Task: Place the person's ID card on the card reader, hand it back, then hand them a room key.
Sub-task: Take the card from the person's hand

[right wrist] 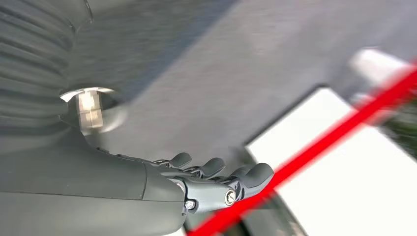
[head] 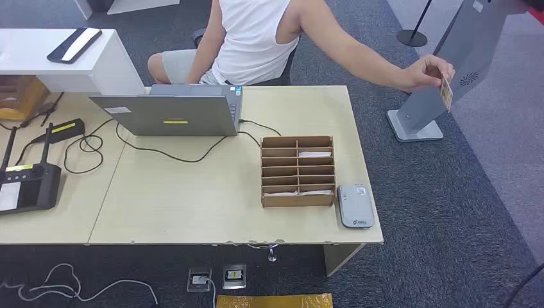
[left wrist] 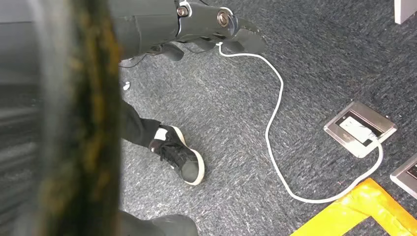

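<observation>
A seated person in a white top reaches out past the table's right end, and their hand [head: 426, 72] holds up the ID card [head: 446, 92]. The grey card reader [head: 355, 205] lies flat at the table's front right corner. Beside it stands a wooden slotted box [head: 297, 200] with white key cards [head: 314, 154] in some slots. My left hand [left wrist: 196, 24] hangs over the carpet, fingers loose, holding nothing. In the right wrist view my right hand [right wrist: 216, 182] has its fingers apart and slightly bent, with nothing in them, against a blurred background.
An open laptop [head: 167, 114] with a black cable sits at the table's back. A black controller [head: 25, 186] lies at the left. A grey kiosk stand [head: 449, 58] rises behind the card. On the floor are sockets [left wrist: 360, 128], a white cable [left wrist: 275, 128] and someone's shoe [left wrist: 179, 157].
</observation>
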### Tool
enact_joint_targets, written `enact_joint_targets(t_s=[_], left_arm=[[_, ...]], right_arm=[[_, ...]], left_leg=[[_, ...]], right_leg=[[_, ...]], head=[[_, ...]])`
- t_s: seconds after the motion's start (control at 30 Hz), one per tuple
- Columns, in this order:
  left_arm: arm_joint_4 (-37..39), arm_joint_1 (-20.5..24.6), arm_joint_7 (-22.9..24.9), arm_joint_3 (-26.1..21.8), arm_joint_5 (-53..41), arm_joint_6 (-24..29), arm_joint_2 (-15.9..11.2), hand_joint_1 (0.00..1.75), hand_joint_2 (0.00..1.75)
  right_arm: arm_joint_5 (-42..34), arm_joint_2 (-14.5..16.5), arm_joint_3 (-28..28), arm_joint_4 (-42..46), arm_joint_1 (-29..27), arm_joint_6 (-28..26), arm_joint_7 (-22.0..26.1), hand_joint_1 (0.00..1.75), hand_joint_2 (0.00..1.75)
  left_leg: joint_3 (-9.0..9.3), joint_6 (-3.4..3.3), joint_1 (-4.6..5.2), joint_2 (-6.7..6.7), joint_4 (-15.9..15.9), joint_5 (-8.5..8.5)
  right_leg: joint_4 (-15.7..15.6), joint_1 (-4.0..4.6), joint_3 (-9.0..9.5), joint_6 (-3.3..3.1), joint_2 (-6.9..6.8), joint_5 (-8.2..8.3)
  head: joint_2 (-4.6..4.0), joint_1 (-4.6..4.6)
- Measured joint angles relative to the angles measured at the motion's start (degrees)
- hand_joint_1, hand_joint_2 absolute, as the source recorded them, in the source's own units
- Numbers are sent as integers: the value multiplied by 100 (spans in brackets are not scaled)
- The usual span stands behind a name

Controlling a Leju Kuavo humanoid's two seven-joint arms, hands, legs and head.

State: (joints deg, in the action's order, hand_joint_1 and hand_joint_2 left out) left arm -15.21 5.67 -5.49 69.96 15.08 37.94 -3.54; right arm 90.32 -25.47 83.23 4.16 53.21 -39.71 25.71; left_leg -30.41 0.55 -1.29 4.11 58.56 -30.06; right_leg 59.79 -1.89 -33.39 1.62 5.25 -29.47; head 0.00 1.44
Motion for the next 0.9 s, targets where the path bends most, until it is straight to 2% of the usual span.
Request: enact_joint_targets(t_s=[0.07,0.1,0.13,0.17,0.2,0.23,0.27,0.3,0.33,0.37,0.4,0.43,0.5,0.57,0.63,0.73,0.9], left_arm=[[0,9,-21,-9,0,1,6,0,175],[0,21,-36,-21,0,2,14,0,175],[0,32,-46,-33,0,2,20,0,175],[0,37,-51,-45,0,2,22,0,175],[0,21,-52,-52,-1,2,20,0,175],[0,-17,-52,-55,-1,1,14,0,175],[2,-64,-52,-55,-3,1,6,0,175],[7,-105,-52,-55,-1,-1,0,0,175],[15,-123,-52,-55,20,-1,-11,0,175],[27,-102,-52,-55,65,-3,-33,0,175],[39,-51,-51,-55,156,-5,-56,0,175],[47,24,-49,-55,284,-9,-73,0,175],[51,189,-43,-56,541,-15,-70,0,175],[40,285,-40,-55,638,-19,-14,0,175],[31,290,-40,-52,525,-24,33,0,175],[34,181,-39,-50,567,-30,40,0,175],[39,98,-39,-50,1834,-34,41,0,175]], right_arm=[[-162,63,-108,21,125,153,-2,0,175],[-435,140,-262,91,131,418,-125,0,175],[-929,202,-510,242,-29,807,-478,0,175],[-1632,227,-872,478,-350,1235,-1076,0,175],[-2534,180,-1338,826,-755,1556,-1999,0,175],[-3495,36,-1886,1263,-1133,1681,-3161,0,175],[-4406,-216,-2540,1836,-1420,1600,-4473,0,175],[-5135,-547,-3247,2556,-1611,1440,-5566,0,175],[-5523,-917,-3996,3404,-1709,1328,-6257,0,175],[-5576,-1270,-4737,4310,-1756,1310,-6589,0,175],[-5256,-1510,-5446,5174,-1772,1429,-6570,0,175],[-4774,-1614,-6098,5896,-1761,1613,-6532,0,175],[-3875,-1443,-7312,6838,-1730,2019,-6475,0,175],[-3497,-1182,-8324,7443,-1754,2353,-6441,0,175],[-3315,-1089,-9199,8002,-1643,2557,-6414,0,175],[-3235,-911,-10231,8471,-1368,2658,-6395,0,175],[-3271,-696,-11414,8847,-1242,2641,-6392,0,175]], left_leg=[[11,1,-4,4,1,0],[33,1,-12,8,6,-1],[65,0,-29,11,15,-4],[93,-3,-41,12,29,-7],[99,-6,-40,-2,37,-10],[80,-15,-11,-39,35,-7],[6,-24,50,-89,20,-2],[-67,-39,130,-158,-6,-12],[-125,-55,206,-233,-36,-21],[-161,-62,259,-301,-64,-39],[-140,-71,275,-357,-85,-59],[-102,-72,249,-392,-96,-65],[-20,-72,155,-376,-96,-67],[-5,-75,113,-241,-86,-20],[-25,-71,114,-44,-80,57],[-43,-49,78,132,-75,110],[-57,-42,65,161,-75,110]], right_leg=[[-4,7,-4,-1,-2,-2],[-21,24,0,-2,-3,-2],[-50,46,6,-1,7,-2],[-84,62,11,7,23,-1],[-106,57,15,22,49,4],[-99,18,-4,38,85,10],[-48,-50,-40,56,121,15],[19,-138,-93,70,161,17],[95,-215,-150,80,216,13],[145,-266,-189,87,271,9],[150,-276,-205,90,320,12],[128,-248,-190,87,360,23],[41,-153,-116,73,355,50],[4,-114,-68,71,228,53],[-1,-116,-78,74,38,54],[-15,-84,-79,67,-125,63],[-21,-72,-70,64,-151,61]], head=[[0,-2],[0,-6],[0,-8],[0,4],[0,38],[0,82],[0,123],[0,146],[0,136],[1,106],[1,56],[1,-3],[1,-77],[0,-84],[1,-79],[0,-75],[0,-79]])
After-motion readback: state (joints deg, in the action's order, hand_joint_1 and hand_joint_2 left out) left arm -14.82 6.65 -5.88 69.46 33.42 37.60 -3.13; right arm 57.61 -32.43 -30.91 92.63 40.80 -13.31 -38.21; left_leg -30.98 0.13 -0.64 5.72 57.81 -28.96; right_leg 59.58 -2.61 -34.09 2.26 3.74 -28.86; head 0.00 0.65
